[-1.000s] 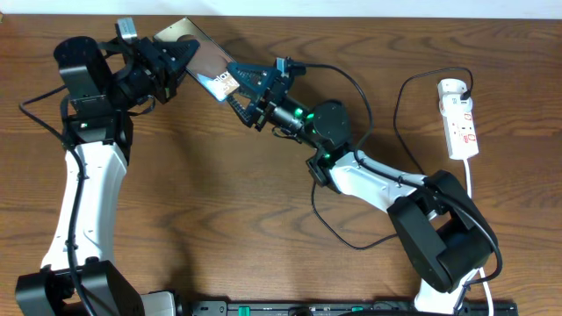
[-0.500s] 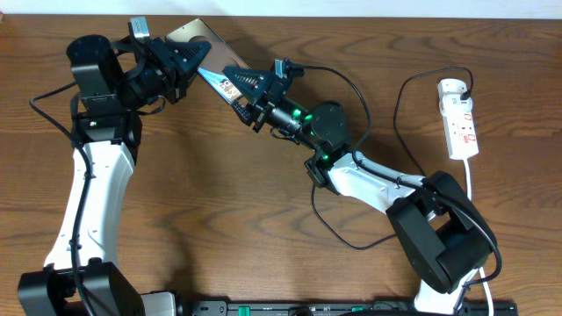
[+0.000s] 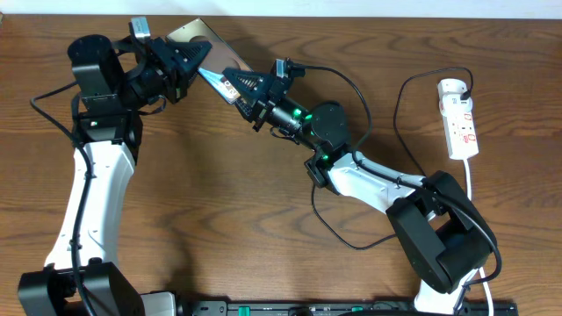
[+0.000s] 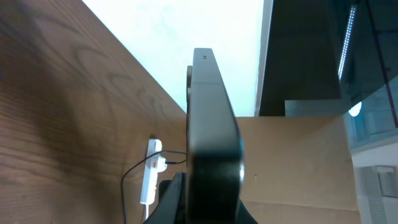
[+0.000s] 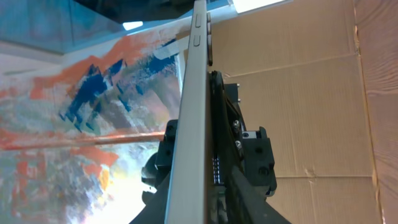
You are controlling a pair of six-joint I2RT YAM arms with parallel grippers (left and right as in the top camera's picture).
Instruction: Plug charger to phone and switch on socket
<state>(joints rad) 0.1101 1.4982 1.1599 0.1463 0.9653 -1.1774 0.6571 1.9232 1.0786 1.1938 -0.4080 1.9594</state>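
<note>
The phone (image 3: 213, 60) hung tilted above the table (image 3: 219, 193), its upper end pinched by the left gripper (image 3: 195, 60), while the right gripper (image 3: 239, 88) straddled its lower end (whether those pads touched could not be told). Doing this hold well likely meant seating the right pads squarely on both faces, leaving the port edge free for the charger (image 3: 397, 114), which trailed to the socket (image 3: 460, 118), well apart. The phone's pale lettering and the socket's red markings were too small to read.

Overhead: left claw (image 3: 186, 60) and right claw (image 3: 239, 88) cover much of the phone (image 3: 200, 37), lettering mostly hidden. We can't tell if the right claw grips it. Wrist views: phone edge-on, bottom cut off, blurred on left. We can't read the socket (image 3: 459, 118) switches or find the charger (image 3: 399, 110) tip.
</note>
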